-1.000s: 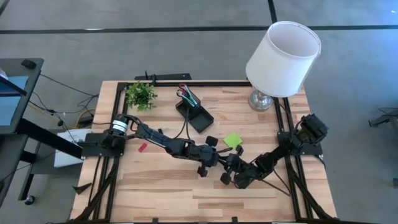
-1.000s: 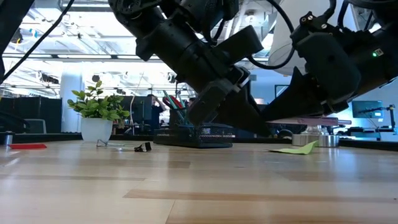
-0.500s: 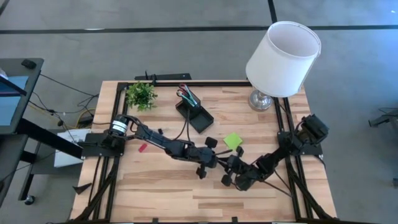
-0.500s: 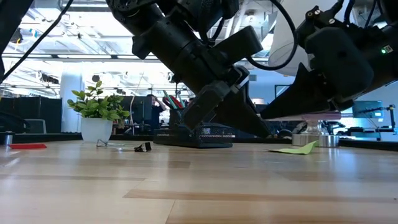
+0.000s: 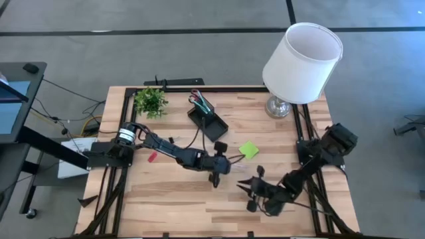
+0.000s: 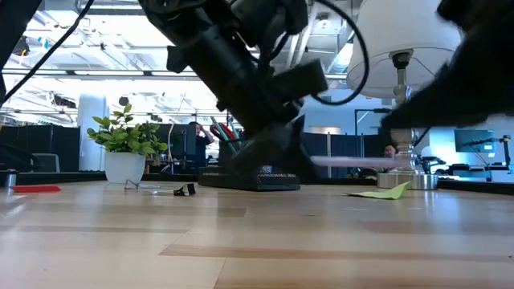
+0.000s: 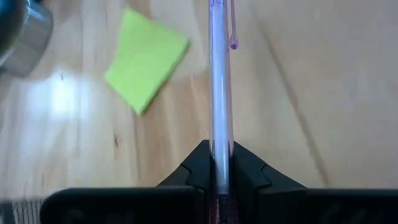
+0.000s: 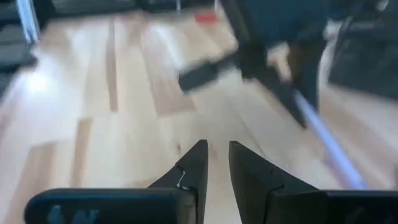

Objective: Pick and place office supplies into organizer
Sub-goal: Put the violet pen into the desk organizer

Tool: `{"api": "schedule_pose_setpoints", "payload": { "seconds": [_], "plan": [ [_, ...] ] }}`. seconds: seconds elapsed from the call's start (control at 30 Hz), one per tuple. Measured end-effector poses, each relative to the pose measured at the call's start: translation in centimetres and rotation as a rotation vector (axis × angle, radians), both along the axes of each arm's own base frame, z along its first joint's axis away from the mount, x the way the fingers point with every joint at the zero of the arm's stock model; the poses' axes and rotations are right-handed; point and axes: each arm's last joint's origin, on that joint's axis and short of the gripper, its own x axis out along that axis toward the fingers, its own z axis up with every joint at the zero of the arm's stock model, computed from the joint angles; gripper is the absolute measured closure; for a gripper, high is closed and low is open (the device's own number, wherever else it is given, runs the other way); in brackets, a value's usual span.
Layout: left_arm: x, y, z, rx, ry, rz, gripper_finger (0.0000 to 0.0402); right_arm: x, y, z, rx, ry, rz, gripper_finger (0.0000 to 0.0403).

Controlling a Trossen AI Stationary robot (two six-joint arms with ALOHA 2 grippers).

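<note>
Shown from above is a wooden table (image 5: 166, 199) with 2 dark arms. The left gripper (image 7: 216, 163) is closed on a pale pink pen (image 7: 219, 81), which is clamped between its 2 fingers and projects forward above the tabletop; in the low view the pen (image 6: 353, 160) is seen held level, clear of the wood. A lime-green sticky-note pad (image 5: 248, 149) is lying flat on the table just beside this gripper (image 5: 229, 163). The right gripper (image 8: 212, 163) is located near the table's front right part, apart from the left one (image 5: 247, 188); its fingers are seen narrowly parted, with nothing between them. The black organizer (image 5: 207, 121) is placed toward the back of the table, with pens standing in its taller section. A potted plant (image 5: 150, 101) and a white-shaded lamp (image 5: 302, 63) are set along the back edge.
</note>
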Motion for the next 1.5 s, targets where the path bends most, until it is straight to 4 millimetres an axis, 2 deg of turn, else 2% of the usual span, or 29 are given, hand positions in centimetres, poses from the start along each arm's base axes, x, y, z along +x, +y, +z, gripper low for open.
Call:
{"api": "schedule_pose_setpoints", "payload": {
  "seconds": [0.13,0.23,0.4,0.53,0.63,0.77,0.83,0.93,1.03,1.17,1.33,1.5],
  "plan": [
    [-0.6,0.2,0.0,-0.002,0.068,0.009,0.0384,-1.7,1.3,2.1,-0.032,-0.084,0.016,0.0341],
    [-1.2,0.5,1.7,0.047,0.140,0.033,0.0384,-3.1,2.2,3.1,-0.040,-0.124,0.032,0.0341],
    [-2.2,1.3,7.2,0.220,0.325,0.115,0.0384,-4.4,3.2,2.6,-0.100,-0.146,0.036,0.0342],
    [-2.9,2.9,12.2,0.323,0.496,0.152,0.0385,-4.5,3.5,1.5,-0.118,-0.132,0.037,0.0342],
    [-3.6,5.2,16.0,0.366,0.565,0.227,0.0385,-4.2,3.3,0.4,-0.104,-0.122,0.012,0.0342],
    [-5.0,9.5,21.2,0.280,0.604,0.366,0.0385,-3.6,2.9,-1.2,-0.122,-0.097,-0.018,0.0342],
    [-5.4,12.1,23.0,0.216,0.551,0.433,0.0385,-3.2,2.6,-1.9,-0.142,-0.081,-0.029,0.0342],
    [-6.1,15.9,24.7,0.106,0.502,0.487,0.0385,-2.7,2.2,-2.8,-0.148,-0.069,-0.054,0.0342],
    [-7.2,19.1,24.9,0.079,0.516,0.549,0.0385,-2.2,1.7,-3.5,-0.094,-0.048,-0.074,0.0342],
    [-7.9,22.1,23.2,0.052,0.594,0.601,0.0385,-1.6,1.2,-4.5,-0.050,0.017,-0.057,0.0342],
    [-8.4,23.2,20.6,0.065,0.734,0.551,0.0385,-0.8,0.4,-5.4,-0.039,0.070,-0.061,0.0342],
    [-7.9,23.9,18.7,0.084,0.750,0.466,0.0385,-0.1,-0.5,-5.6,-0.020,0.102,-0.075,0.0343]
  ]
}}
